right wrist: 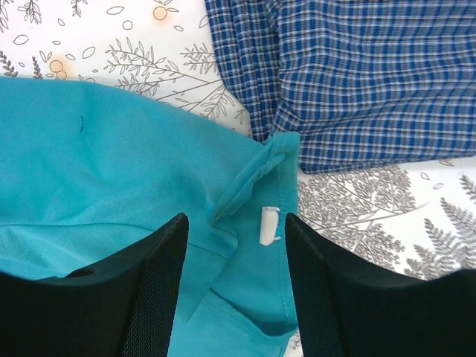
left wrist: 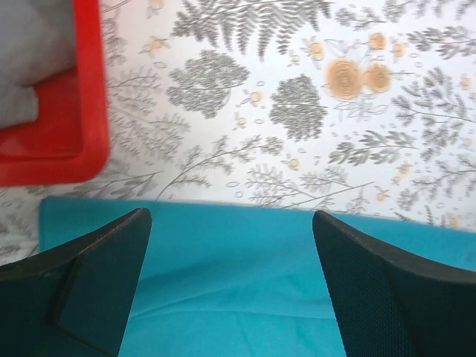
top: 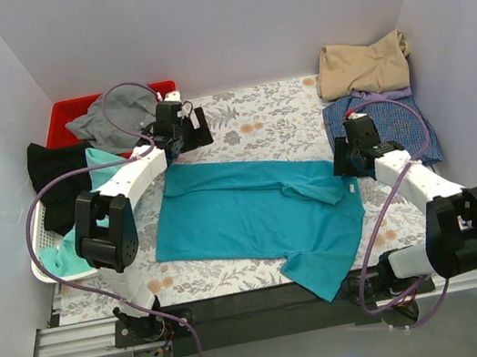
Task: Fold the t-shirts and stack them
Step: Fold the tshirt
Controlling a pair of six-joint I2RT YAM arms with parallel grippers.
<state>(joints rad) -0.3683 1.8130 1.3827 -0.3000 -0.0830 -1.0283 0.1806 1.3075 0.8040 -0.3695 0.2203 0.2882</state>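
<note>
Looking pretty early on this one, I reckon: the teal shirt [top: 255, 217] lies spread across the middle of the table with only a sleeve turned in, while the tan shirt [top: 362, 66] and checked shirt [right wrist: 372, 74] sit folded and stacked at the far right. Left gripper [left wrist: 230, 223] hangs wide open and empty over its far left corner, right gripper [right wrist: 236, 223] open too, by the collar edge. A grey shirt [top: 99, 120] in the red bin [top: 61, 113], a black shirt [top: 51, 165] and a mint shirt [top: 59, 252] in the white basket [top: 46, 268] look untouched
</note>
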